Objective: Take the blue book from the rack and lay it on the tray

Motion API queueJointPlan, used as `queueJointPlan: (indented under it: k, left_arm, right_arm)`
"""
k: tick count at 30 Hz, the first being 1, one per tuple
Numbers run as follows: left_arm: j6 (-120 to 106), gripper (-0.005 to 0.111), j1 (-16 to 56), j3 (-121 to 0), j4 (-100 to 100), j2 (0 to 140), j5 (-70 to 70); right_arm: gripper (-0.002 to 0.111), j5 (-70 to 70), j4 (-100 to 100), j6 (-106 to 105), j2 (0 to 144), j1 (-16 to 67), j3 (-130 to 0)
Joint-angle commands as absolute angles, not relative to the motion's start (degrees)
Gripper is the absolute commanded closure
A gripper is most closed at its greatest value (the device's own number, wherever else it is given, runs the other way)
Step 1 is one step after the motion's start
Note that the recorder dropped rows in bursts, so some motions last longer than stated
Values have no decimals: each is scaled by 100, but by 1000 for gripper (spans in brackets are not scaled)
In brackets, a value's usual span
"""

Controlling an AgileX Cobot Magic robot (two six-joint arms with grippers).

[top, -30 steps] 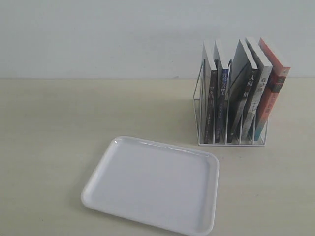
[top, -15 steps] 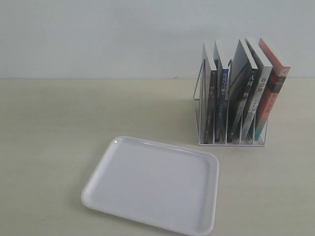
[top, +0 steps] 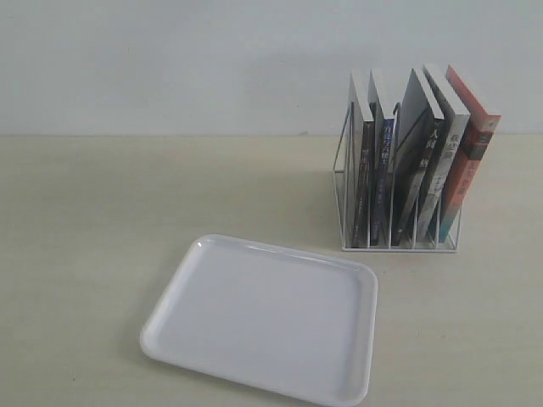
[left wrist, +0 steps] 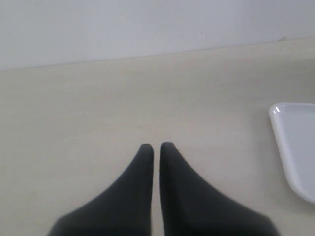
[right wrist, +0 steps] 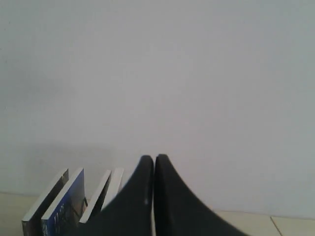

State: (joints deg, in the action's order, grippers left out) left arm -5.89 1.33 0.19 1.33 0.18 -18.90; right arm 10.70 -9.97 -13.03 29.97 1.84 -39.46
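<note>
Over the pale table point(top: 102, 195), left gripper point(left wrist: 156, 146) and right gripper point(right wrist: 154, 158) fingers are closed, empty; open the right wide, then lift the blue book point(top: 383, 161) straight up.

Bright, even light; soft shadows.

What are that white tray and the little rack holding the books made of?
The tray looks like moulded plastic: smooth, glossy white, with a highlight on its rounded corner. The rack seems thin metal wire coated white, judging by its slim straight rods, though that is a guess.
</note>
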Motion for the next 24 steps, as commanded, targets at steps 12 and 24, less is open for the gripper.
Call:
queueJointPlan:
  k: [12, 24]
  left_arm:
    - [-602, 102, 122, 0, 146, 0, -1800]
    - [-602, 102, 122, 0, 146, 0, -1800]
  right_arm:
    - [109, -76, -1006, -1338, 4531, 167, -4361]
    - [109, 1462, -1029, -678, 5365, 167, -5038]
